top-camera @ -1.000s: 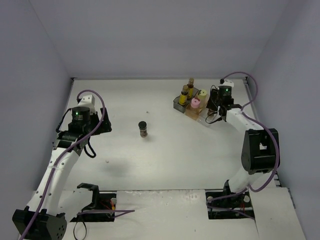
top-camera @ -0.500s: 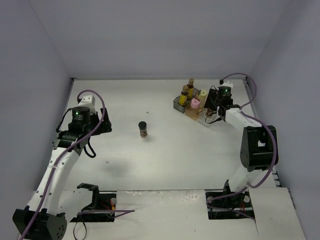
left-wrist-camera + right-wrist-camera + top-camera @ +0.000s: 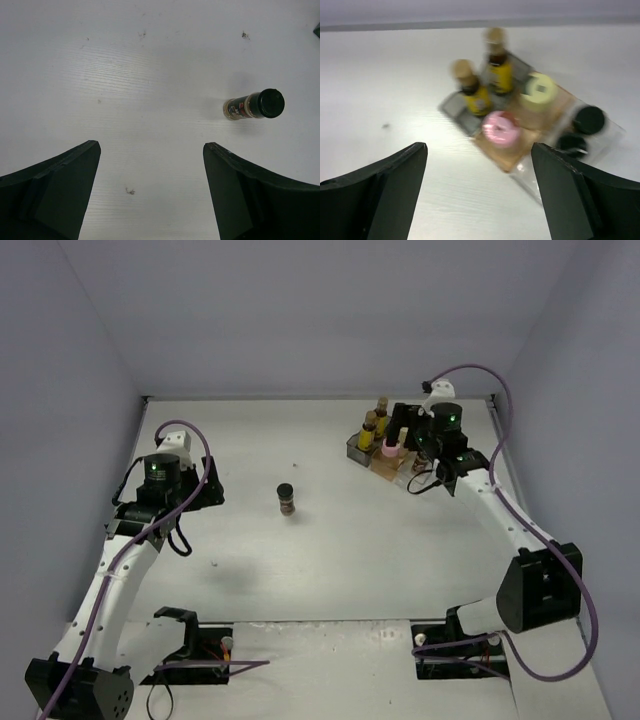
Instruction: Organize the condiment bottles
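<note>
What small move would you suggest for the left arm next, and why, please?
Probably advance the left gripper toward the lone spice jar: it stands alone mid-table, ahead of the open, empty jaws, while the other bottles sit in the bins.

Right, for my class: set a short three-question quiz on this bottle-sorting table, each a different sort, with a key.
1. True or false: the lone brown dark-capped spice jar stands inside a bin.
2. Which is nearest the small translucent rectangular bins? A left gripper, B right gripper.
3. Fill in: the round-lidded jar beside the pale-yellow jar has a ____ lid.
Key: 1 false; 2 B; 3 pink.
</note>
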Controlling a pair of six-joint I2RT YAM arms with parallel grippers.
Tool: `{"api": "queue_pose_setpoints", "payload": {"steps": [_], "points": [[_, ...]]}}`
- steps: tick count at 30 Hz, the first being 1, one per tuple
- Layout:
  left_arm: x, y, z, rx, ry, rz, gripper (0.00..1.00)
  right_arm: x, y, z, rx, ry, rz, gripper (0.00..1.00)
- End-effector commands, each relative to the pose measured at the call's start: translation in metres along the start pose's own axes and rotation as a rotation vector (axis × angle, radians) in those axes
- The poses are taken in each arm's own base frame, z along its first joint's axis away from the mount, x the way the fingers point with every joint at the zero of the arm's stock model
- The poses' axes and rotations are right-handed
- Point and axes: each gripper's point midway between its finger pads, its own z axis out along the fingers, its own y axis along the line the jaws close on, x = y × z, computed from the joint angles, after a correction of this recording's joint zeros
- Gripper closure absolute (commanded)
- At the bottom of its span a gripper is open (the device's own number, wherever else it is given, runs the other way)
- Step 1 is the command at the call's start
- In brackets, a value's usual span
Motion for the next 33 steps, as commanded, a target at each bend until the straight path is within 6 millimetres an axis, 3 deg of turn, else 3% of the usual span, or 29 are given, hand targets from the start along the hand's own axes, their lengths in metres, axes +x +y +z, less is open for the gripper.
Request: {"api": "queue_pose_setpoints", "payload": {"steps": [1,3,8,11,14,15,16,21,25,30,31,33], "points": [[-0.016,-0.004,-0.002,0.014,-0.054,-0.019,0.14,-0.02,0.084,-0.022,-0.293,-0.045,-0.122,0.11],[-0.017,-0.003,-0.003,0.013,-0.056,-0.018,0.14,-0.005,0.113,-0.022,-0.38,-0.016,-0.169,0.06],[-0.017,-0.003,-0.003,0.011,-0.056,-0.02,0.14,0.045,0.194,-0.025,-0.579,0.069,-0.247,0.05],[-0.017,-0.002,-0.004,0.009,-0.058,-0.02,0.14,0.073,0.232,-0.024,-0.658,0.107,-0.282,0.05],[-0.017,-0.002,-0.004,0.009,-0.058,-0.02,0.15,0.093,0.256,-0.017,-0.697,0.141,-0.322,0.05],[-0.017,-0.002,-0.003,0.008,-0.059,-0.021,0.14,0.109,0.267,-0.016,-0.714,0.172,-0.343,0.05],[-0.017,-0.002,-0.004,0.009,-0.058,-0.02,0.14,0.108,0.274,-0.016,-0.727,0.164,-0.353,0.05],[-0.017,-0.002,-0.004,0.009,-0.058,-0.02,0.14,0.132,0.297,-0.01,-0.767,0.199,-0.382,0.05],[-0.017,-0.002,-0.005,0.012,-0.062,-0.021,0.14,0.143,0.302,0.0,-0.754,0.209,-0.388,0.06],[-0.017,-0.003,-0.004,0.013,-0.061,-0.02,0.14,0.153,0.301,0.016,-0.721,0.215,-0.393,0.26],[-0.017,-0.003,-0.005,0.013,-0.062,-0.02,0.14,0.155,0.3,0.018,-0.709,0.217,-0.395,0.38],[-0.017,-0.003,-0.005,0.013,-0.062,-0.02,0.15,0.153,0.298,0.016,-0.698,0.208,-0.396,0.52]]}}
